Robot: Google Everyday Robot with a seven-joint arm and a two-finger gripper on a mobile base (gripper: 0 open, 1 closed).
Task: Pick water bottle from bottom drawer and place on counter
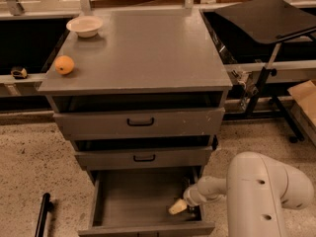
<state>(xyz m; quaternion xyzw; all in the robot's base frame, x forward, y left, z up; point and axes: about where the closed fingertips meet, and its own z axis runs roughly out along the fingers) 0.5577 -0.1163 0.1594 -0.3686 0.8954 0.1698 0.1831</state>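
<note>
The bottom drawer (pixel 133 197) is pulled open, showing a plain grey box interior. My gripper (pixel 177 207) reaches into it from the right on a white arm (pixel 261 191) and sits low at the drawer's right front corner, with a pale tip showing. I cannot make out the clear water bottle apart from that pale tip; it may be at the gripper or hidden by it. The counter (pixel 148 53) is the flat grey top of the cabinet, well above the gripper.
A white bowl (pixel 85 25) and an orange fruit (pixel 64 64) sit on the counter's left side. Two wider drawers (pixel 140 122) with black handles are above, slightly ajar. A black tilted tray (pixel 266 16) on a stand is at the right. A black bar (pixel 43 214) lies on the floor at the left.
</note>
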